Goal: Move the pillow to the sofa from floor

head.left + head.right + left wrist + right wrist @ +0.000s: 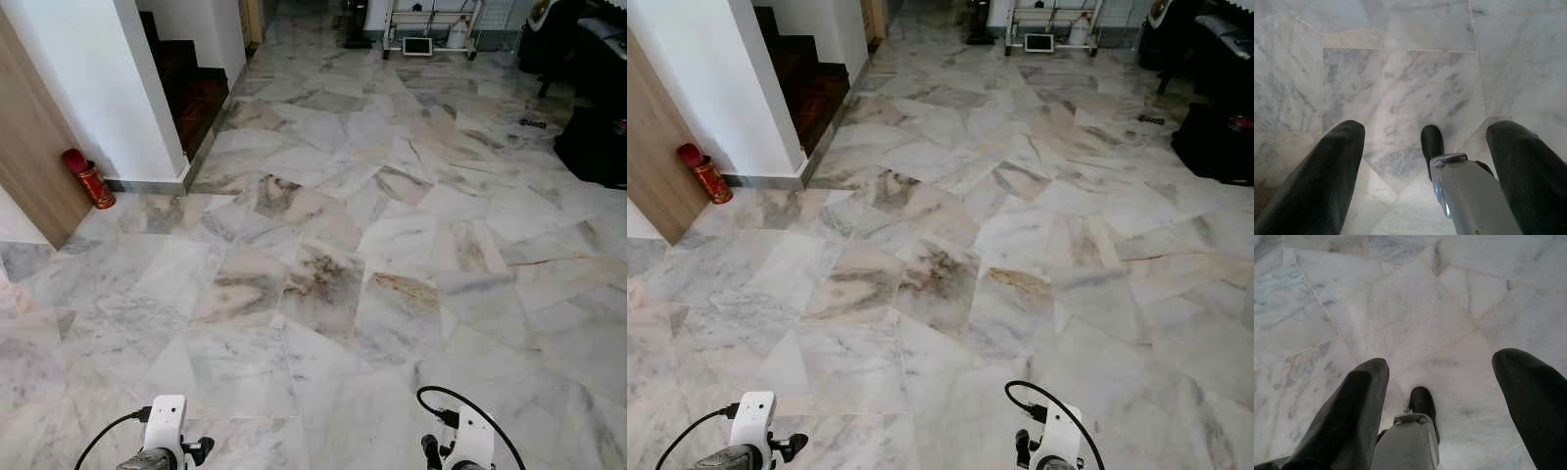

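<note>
Grey-and-white marble floor (pixel 323 274) stretches ahead of me. Both arms hang low at the bottom of the eye views, the left wrist (pixel 165 436) and the right wrist (pixel 468 446), each with a black cable. In the left wrist view my left gripper (pixel 1426 126) is open, and between its black fingers (pixel 1332 166) are only the floor and my own silver leg with its black foot. My right gripper (pixel 1442 360) is open in the same way above the marble, its fingers (pixel 1356 401) wide apart around nothing.
A red canister (pixel 89 179) stands by a wooden panel (pixel 34 147) at the left, beside a white wall corner (pixel 147 108) and dark stairs (pixel 191 88). Black furniture (pixel 593 127) lines the right. A white wheeled rack (pixel 431 24) stands far back.
</note>
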